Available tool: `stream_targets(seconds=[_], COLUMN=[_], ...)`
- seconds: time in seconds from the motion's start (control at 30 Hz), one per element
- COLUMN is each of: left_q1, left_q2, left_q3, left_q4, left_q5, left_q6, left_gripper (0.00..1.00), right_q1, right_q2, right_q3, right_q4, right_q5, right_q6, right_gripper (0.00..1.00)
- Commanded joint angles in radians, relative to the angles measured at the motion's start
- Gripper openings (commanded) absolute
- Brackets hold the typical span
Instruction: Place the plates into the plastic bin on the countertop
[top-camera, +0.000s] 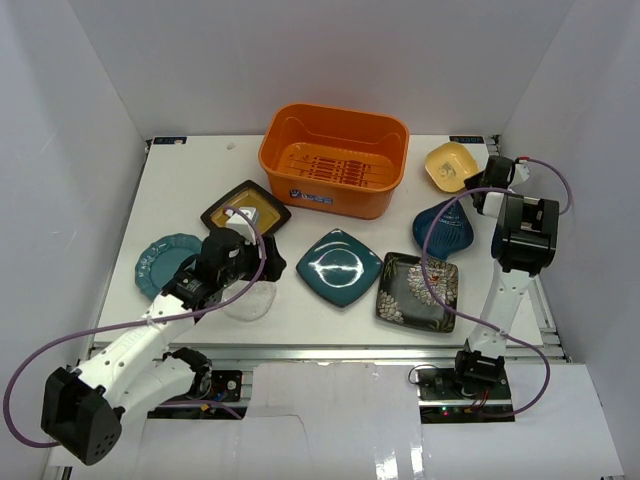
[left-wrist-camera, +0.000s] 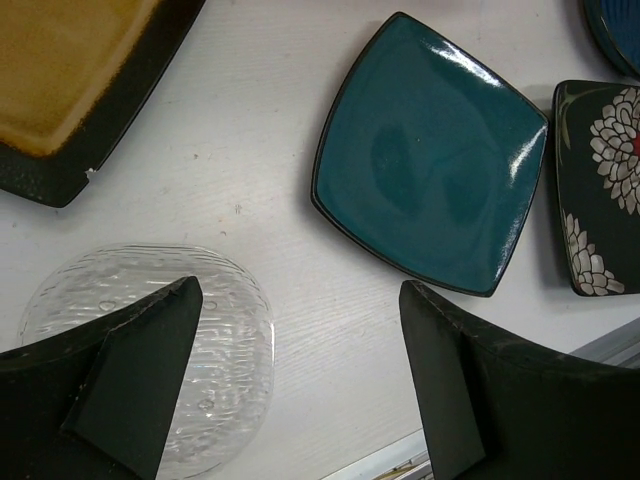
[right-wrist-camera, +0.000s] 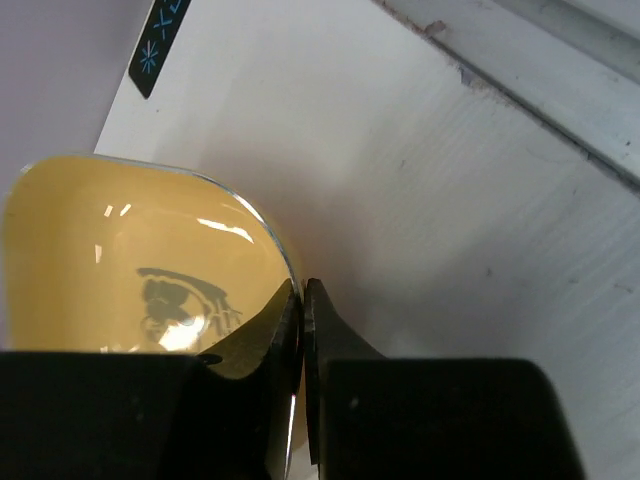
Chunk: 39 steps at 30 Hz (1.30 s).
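Right gripper (right-wrist-camera: 302, 300): clenched on the rim of the yellow plate (right-wrist-camera: 130, 260), one finger inside the dish and one outside; an edge pinch, probably the only purchase on something so shallow.
Yellow plate, position: far right corner of the countertop (top-camera: 200, 180), well apart from the plastic bin (top-camera: 335, 112); resting or just lifted, cannot tell.
Left gripper (left-wrist-camera: 298, 290): released, jaws spread wide, hovering well above the near left of the table with nothing between the fingers.
Clear glass plate (left-wrist-camera: 230, 330): flat on the white surface, partly under the left finger; by the look of it the next target, with the wide spread suited to straddling its edge.
Plastic bin, state: upright at the far middle, open top facing up, no plate inside in the overhead view.
Other plates: black-rimmed amber plate (left-wrist-camera: 70, 70), teal square plate (left-wrist-camera: 430, 170) and black floral plate (left-wrist-camera: 600, 190) lying flat and separate; dark blue plate (top-camera: 445, 228) just beside the right arm; teal scalloped plate (top-camera: 160, 262) at the left, partly hidden by the left arm.
Progress, as a judgement: early, every plate outside the bin.
Risk: glossy rim, narrow pinch, possible slip or tilt on lifting.
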Motion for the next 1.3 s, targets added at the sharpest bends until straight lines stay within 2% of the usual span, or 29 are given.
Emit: stream_targets(seconds=[0.0, 0.17, 0.3, 0.37, 0.47, 0.6, 0.7, 0.83, 0.87, 0.97, 1.17, 1.27], left_q1=[0.021, 0.033, 0.035, 0.033, 0.038, 0.041, 0.041, 0.041, 0.041, 0.041, 0.036, 0.036], left_q2=[0.009, 0.022, -0.015, -0.031, -0.049, -0.063, -0.077, -0.083, -0.084, -0.086, -0.075, -0.058], left_q3=[0.048, 0.052, 0.048, 0.045, 0.042, 0.041, 0.038, 0.035, 0.035, 0.033, 0.036, 0.038], left_q4=[-0.003, 0.0, 0.001, 0.001, 0.0, -0.005, -0.008, -0.01, -0.01, -0.01, -0.01, -0.008], left_q5=[0.001, 0.081, 0.087, 0.089, 0.089, 0.095, 0.099, 0.107, 0.11, 0.113, 0.116, 0.119], left_q6=[-0.001, -0.002, -0.007, -0.01, -0.016, -0.021, -0.025, -0.025, -0.027, -0.027, -0.025, -0.03], left_gripper=[0.9, 0.87, 0.83, 0.8, 0.75, 0.73, 0.71, 0.69, 0.69, 0.68, 0.68, 0.68], right_q1=[-0.001, 0.005, 0.046, 0.077, 0.23, 0.386, 0.469, 0.557, 0.569, 0.608, 0.64, 0.648], right_q2=[-0.118, -0.297, -0.541, -0.621, -0.64, -0.575, -0.47, -0.281, -0.202, -0.089, -0.031, -0.038], right_q3=[-0.055, -0.148, -0.232, -0.211, -0.077, 0.089, 0.219, 0.443, 0.544, 0.667, 0.651, 0.587], right_q4=[0.161, 0.267, 0.316, 0.284, 0.123, 0.011, -0.034, -0.138, -0.199, -0.283, -0.308, -0.311], right_q5=[0.011, -0.014, -0.003, -0.026, -0.025, 0.047, 0.078, 0.129, 0.124, 0.112, 0.09, 0.093], right_q6=[0.026, -0.003, -0.098, -0.152, -0.336, -0.462, -0.484, -0.565, -0.573, -0.586, -0.6, -0.582], right_gripper=[0.08, 0.08, 0.08, 0.08, 0.08, 0.08, 0.08, 0.08, 0.08, 0.08, 0.08, 0.08])
